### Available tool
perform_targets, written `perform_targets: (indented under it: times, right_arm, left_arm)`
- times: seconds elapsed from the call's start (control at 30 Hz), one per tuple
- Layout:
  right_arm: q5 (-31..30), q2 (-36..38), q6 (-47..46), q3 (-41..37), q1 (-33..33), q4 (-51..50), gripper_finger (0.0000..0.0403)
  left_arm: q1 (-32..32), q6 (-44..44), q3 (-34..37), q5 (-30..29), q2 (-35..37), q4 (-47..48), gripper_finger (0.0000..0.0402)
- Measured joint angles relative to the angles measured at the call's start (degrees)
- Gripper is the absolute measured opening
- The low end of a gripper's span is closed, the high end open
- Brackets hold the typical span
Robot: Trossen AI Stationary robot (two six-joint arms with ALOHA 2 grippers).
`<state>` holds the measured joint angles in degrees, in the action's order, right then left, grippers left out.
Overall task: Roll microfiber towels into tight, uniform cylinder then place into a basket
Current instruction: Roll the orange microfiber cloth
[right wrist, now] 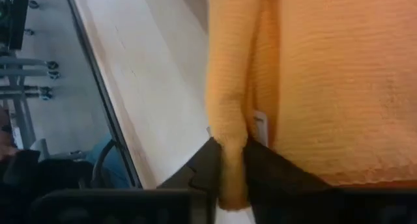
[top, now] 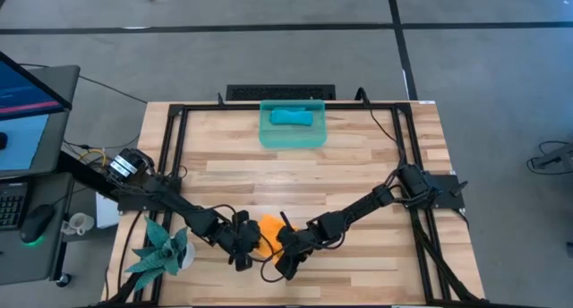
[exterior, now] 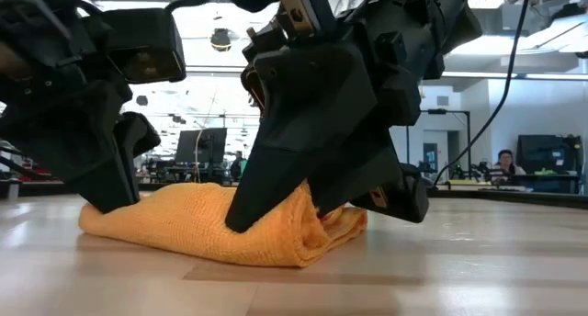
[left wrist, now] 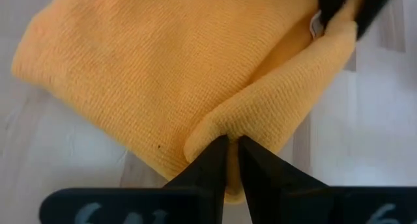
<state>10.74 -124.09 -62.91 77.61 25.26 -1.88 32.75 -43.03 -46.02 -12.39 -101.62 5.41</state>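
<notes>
Orange towel being pinched at both ends for rolling

A fold of the orange towel [top: 268, 227], lying at the table's [top: 358, 165] near edge, is being clenched by the left gripper [left wrist: 229, 146] and right gripper [right wrist: 228, 149]; the teal towel [top: 292, 117] is lying rolled in the basket [top: 292, 140]

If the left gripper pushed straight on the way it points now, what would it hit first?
More of the orange towel itself: the left gripper is shut on a fold at its edge, with the cloth bulk directly ahead. Beyond that, probably the right gripper pinching the far side, though depth is unclear.

orange towel [left wrist: 150, 74]: knitted matt cloth | table [top: 358, 165]: pale, seemingly smooth wood
</notes>
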Motion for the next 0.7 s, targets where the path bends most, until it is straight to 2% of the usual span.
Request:
perform_targets:
  times: [0.23,0.4,0.53,0.7]
  right_arm:
    - [2.1,0.1,2.6,0.2,-1.1,-0.8,0.0165]
    - [1.0,2.1,5.7,0.1,-1.1,-5.3,0.0184]
    - [-5.3,6.6,10.2,0.0,0.4,-15.7,0.0179]
    - [-19.3,12.1,18.7,-0.1,4.1,-22.5,0.017]
  left_arm:
    - [0.2,-7.5,0.0,1.5,0.0,0.0,0.0036]
    - [0.2,-13.1,0.0,2.1,0.0,-0.2,0.0036]
    - [0.2,-16.3,0.1,2.3,0.0,-0.7,0.0036]
    - [0.3,-19.9,0.3,1.6,-0.2,-2.7,0.0036]
